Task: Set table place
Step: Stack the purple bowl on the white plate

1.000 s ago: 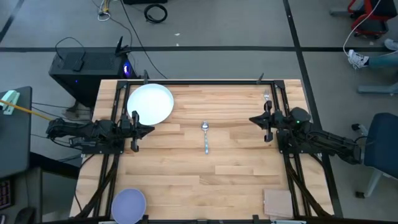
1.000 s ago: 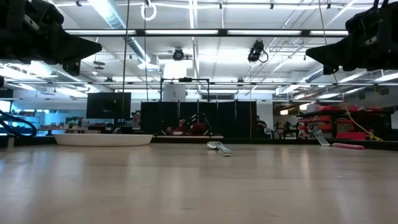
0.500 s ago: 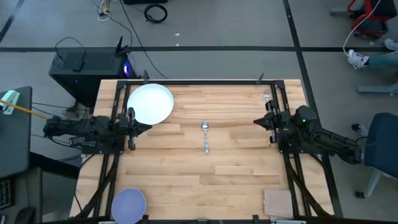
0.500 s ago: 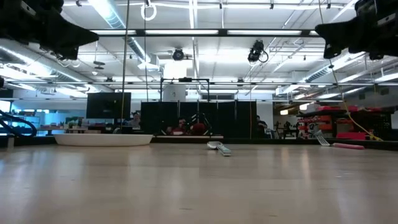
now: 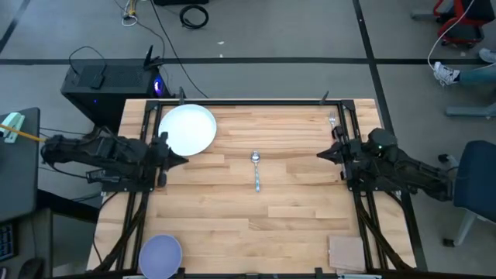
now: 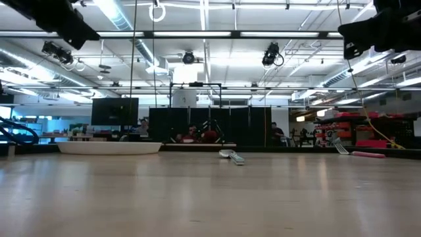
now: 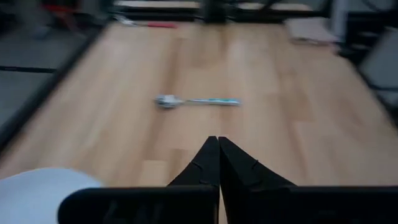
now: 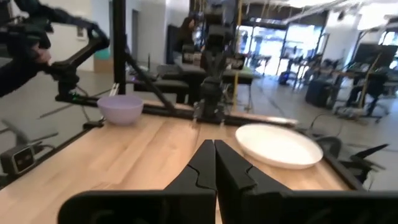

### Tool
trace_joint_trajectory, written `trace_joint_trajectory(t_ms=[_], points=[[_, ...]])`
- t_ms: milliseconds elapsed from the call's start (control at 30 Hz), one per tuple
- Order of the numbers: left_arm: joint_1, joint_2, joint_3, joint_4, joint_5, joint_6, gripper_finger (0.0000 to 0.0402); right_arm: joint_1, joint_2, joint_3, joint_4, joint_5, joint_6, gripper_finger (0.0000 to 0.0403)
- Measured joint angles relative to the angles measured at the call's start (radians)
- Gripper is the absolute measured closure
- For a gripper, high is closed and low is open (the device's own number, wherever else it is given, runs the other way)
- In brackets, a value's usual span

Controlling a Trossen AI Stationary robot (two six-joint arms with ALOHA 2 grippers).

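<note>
Left gripper (image 5: 183, 160) fingers (image 7: 208, 163) are pressed tight together w/ nothing between them; it is held above the table (image 5: 294, 225) at its left side, just beside the plate (image 5: 187, 129). Right gripper (image 5: 320, 156) fingers (image 8: 214, 163) are likewise clenched & empty, held above the table's right side, near the fork (image 5: 332, 121). Both arms are seen raised off the wood in the low view.

Plate is set at the far left corner, flat on the table. Spoon (image 5: 256, 170) is laid near the middle, between the two grippers, well apart from both; bowl end is pointed to the far edge. Fork is laid by the right rail near the far right corner. Bowl (image 5: 160, 255) is placed at the near left corner, upright. Pad (image 5: 346, 252) is seen at the near right corner. All four pieces are kept well apart from each other.
</note>
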Motion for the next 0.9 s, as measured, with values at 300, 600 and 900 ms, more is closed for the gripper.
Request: trace_joint_trajectory(t_ms=[300, 600, 900], points=[[-0.055, 0.169, 0.117, -0.166, 0.07, -0.086, 0.0398, 0.097, 0.15, 0.0, 0.103, 0.032, -0.026, 0.0402], [-0.199, 0.304, 0.214, -0.409, 0.167, -0.352, 0.0397, 0.18, 0.223, 0.033, 0.11, 0.041, -0.025, 0.0403], [-0.321, 0.38, 0.223, -0.425, 0.301, -0.559, 0.0395, 0.252, 0.241, 0.046, 0.126, 0.052, -0.027, 0.0403]])
